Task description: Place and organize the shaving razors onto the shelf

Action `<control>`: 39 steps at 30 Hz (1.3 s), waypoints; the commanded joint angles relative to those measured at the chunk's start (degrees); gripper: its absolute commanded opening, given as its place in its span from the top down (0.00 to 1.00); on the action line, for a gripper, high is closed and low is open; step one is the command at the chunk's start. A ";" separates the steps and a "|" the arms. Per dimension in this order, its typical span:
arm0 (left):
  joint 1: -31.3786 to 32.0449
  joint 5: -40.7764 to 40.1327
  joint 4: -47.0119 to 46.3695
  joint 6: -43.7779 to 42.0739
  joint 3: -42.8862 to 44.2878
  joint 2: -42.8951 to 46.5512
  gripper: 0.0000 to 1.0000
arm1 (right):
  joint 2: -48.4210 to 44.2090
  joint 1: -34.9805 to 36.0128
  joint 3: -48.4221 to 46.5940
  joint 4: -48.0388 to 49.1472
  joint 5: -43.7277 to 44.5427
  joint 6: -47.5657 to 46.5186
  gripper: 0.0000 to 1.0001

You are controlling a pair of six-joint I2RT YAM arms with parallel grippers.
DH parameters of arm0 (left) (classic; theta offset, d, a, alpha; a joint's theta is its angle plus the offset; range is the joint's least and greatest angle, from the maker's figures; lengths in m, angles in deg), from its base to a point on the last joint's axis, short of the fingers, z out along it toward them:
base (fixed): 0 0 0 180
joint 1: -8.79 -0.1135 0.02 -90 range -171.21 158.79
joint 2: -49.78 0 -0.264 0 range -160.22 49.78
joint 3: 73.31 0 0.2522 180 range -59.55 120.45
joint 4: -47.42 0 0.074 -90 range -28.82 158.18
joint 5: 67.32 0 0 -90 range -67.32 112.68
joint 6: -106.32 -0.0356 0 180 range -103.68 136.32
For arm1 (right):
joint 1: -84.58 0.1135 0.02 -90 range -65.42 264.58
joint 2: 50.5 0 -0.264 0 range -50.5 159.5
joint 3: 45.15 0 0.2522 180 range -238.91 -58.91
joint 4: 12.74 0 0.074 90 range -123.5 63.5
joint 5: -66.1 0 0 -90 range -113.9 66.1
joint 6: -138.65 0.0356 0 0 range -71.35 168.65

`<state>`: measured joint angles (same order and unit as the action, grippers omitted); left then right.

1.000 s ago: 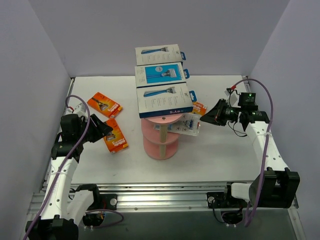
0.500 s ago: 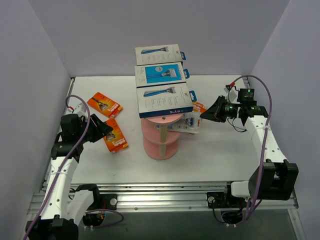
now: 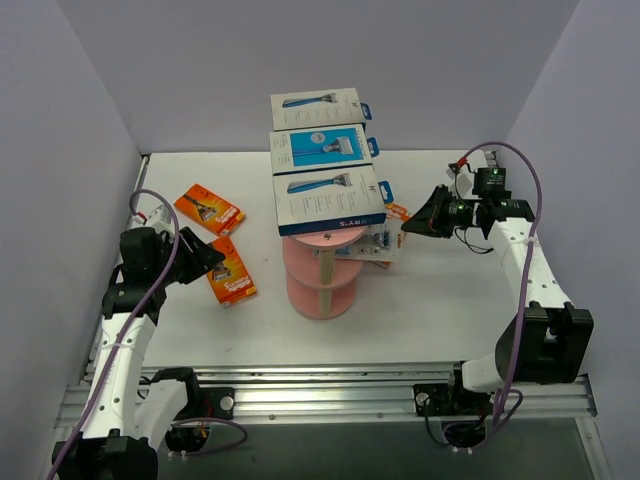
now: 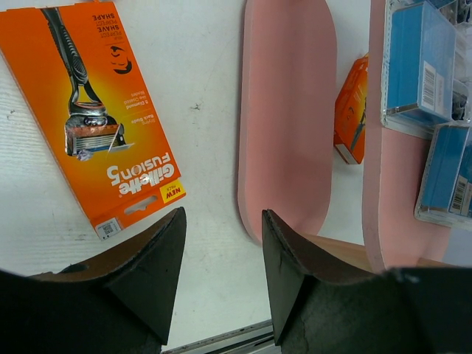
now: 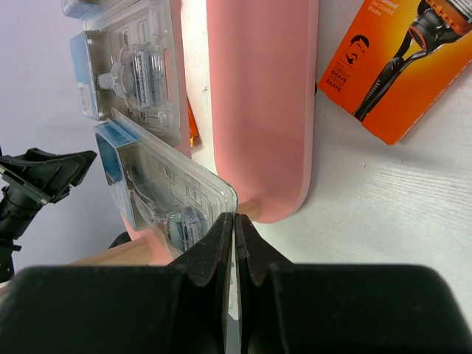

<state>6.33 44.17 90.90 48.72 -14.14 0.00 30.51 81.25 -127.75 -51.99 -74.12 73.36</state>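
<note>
Shelf (image 3: pixel 320 288) stands on white, perhaps wooden, table (image 3: pixel 440 305).

Top looks down; wrist cameras closely share the shelf (image 4: pixel 287 110)

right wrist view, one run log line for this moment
right end effector: shut on clear razor pack | left end effector: open, empty

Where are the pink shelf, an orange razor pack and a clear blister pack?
pink shelf (image 3: pixel 320 295): top view, lower tier's wall.
orange razor pack (image 4: pixel 96 118): left wrist view, card's middle.
clear blister pack (image 5: pixel 158 181): right wrist view, plastic front.
</note>
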 commanded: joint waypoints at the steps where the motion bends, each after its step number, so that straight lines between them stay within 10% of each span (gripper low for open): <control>1: -0.53 1.44 -3.17 0.12 0.03 0.65 0.46 | 1.08 0.08 -2.79 -2.10 0.38 -2.29 1.00; 39: -1.67 3.29 -4.93 0.20 -0.14 1.17 0.46 | -3.23 1.14 -0.16 -3.77 0.91 -2.91 1.00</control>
<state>5.20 45.70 89.96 48.90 -14.53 0.28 29.90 82.06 -128.16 -54.66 -72.72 71.09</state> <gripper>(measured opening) 0.539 0.004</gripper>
